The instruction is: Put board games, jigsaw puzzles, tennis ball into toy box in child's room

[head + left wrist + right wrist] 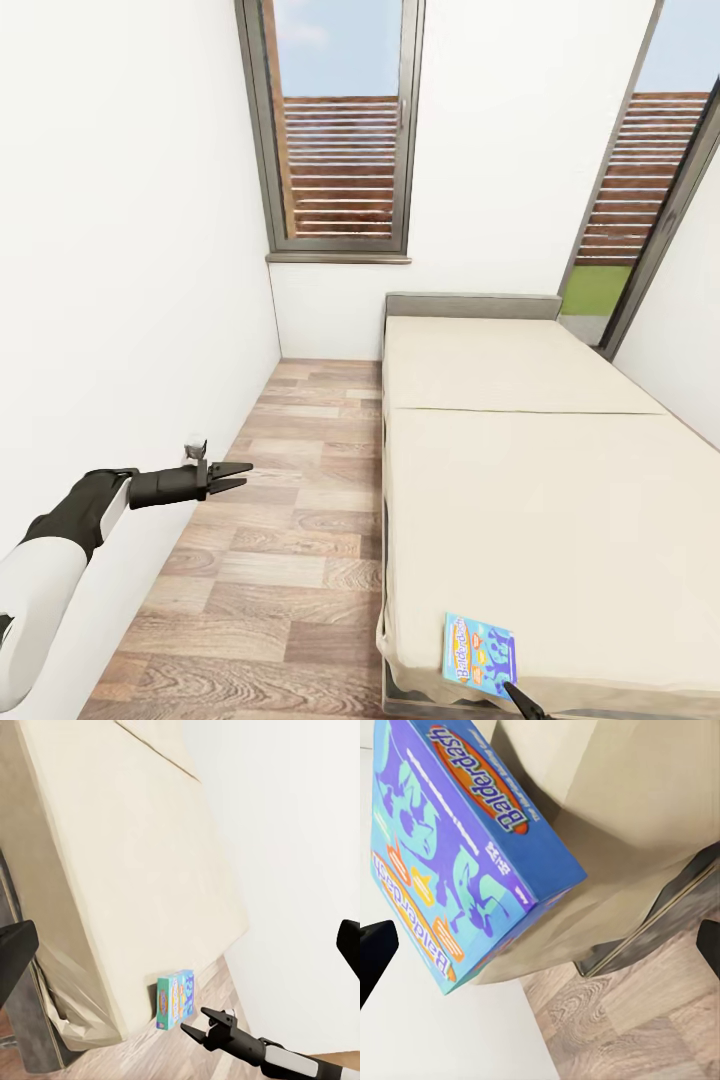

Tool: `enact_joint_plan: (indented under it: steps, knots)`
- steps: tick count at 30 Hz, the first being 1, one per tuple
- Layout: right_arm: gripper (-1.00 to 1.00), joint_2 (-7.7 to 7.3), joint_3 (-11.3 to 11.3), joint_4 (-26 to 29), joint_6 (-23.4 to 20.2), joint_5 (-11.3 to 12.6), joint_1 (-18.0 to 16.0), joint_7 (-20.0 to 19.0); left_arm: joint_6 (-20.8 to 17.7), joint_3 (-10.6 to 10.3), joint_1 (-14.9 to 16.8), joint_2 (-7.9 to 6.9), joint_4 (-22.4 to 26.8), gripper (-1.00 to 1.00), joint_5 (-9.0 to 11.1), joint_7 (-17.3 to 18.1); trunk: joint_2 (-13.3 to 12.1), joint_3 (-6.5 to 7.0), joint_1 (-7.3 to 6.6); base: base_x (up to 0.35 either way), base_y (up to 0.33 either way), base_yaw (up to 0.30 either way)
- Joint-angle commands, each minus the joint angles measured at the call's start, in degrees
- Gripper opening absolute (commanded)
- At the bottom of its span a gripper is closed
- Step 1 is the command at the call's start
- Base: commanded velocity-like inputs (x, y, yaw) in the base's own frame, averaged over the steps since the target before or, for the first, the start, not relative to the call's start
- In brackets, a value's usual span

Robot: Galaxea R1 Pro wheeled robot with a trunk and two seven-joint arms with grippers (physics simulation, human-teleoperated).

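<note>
The bed (520, 470) has a plain cream mattress in two parts, split by a seam across its width, on a dark grey frame. A small teal-blue board game (479, 653) lies flat on the mattress, close to the bed's near edge and toward its left corner. The bed stands on a wood-plank floor (290, 540), its far end against the wall.

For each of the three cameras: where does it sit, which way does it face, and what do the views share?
Head view: from the robot's head, looking down over floor and bed; left gripper shows.
Left wrist view: along the left gripper's fingers toward the bed's near corner; right gripper shows.
Right wrist view: close on the teal-blue board game; dark fingertips at the edges.
Shared: the board game and bed.
</note>
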State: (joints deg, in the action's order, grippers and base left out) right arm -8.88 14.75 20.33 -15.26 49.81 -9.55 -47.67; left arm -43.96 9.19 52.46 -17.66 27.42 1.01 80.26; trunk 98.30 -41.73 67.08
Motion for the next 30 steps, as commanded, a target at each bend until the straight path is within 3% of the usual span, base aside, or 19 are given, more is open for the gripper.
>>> enact_joint_plan:
  steps: [1, 17, 24, 30]
  knots:
    - [1.0, 0.0, 0.1, 0.0, -0.5, 0.4, 0.0, -0.1, -0.6, 0.0, 0.0, 0.0, 0.0, 1.0, 0.0, 0.2, 0.0, -0.05, -0.01, 0.0, 0.0, 0.0]
    - [1.0, 0.07, 0.3, -0.1, 0.1, 0.8, 0.0, -0.1, -0.6, 0.0, 0.0, 0.0, 0.0, 1.0, 0.0, 0.2, 0.0, -0.05, -0.01, 0.0, 0.0, 0.0]
    - [1.0, -0.17, 0.3, -0.3, 6.9, 0.6, 0.0, -0.1, -0.6, 0.0, 0.0, 0.0, 0.0, 1.0, 0.0, 0.2, 0.0, -0.05, -0.01, 0.0, 0.0, 0.0]
    - [1.0, -0.52, 0.3, -0.5, 7.5, 0.7, 0.1, -0.1, -0.6, 0.0, 0.0, -0.04, 0.0, 1.0, 0.0, 0.2, 0.0, -0.05, -0.01, 0.0, 0.0, 0.0]
